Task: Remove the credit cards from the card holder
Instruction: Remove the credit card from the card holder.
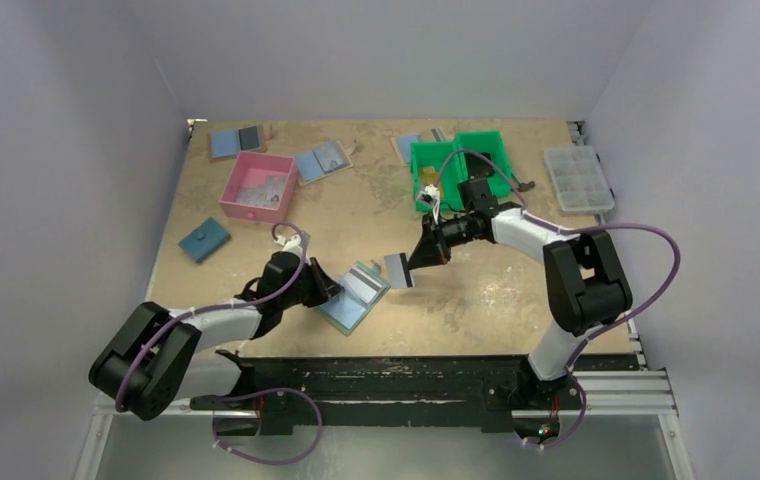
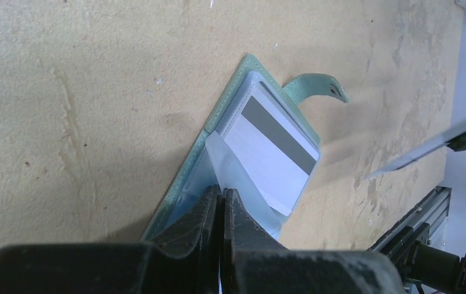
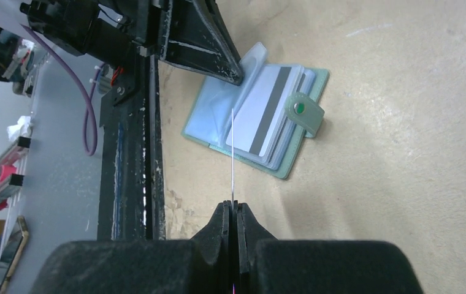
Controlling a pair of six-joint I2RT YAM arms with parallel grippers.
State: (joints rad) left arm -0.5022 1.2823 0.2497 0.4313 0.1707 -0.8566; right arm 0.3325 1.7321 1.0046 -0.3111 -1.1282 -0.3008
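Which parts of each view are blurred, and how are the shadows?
Left wrist: left gripper dark and blurred near the lens, holder sharp, strap shadow soft. Right wrist: right gripper blurred, its card a thin sharp line. Top: even light, faint shadows.

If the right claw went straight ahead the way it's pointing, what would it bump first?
Probably the open card holder: the right claw holds a credit card edge-on, aimed at the striped card inside. Its height is unclear, so it might pass over.
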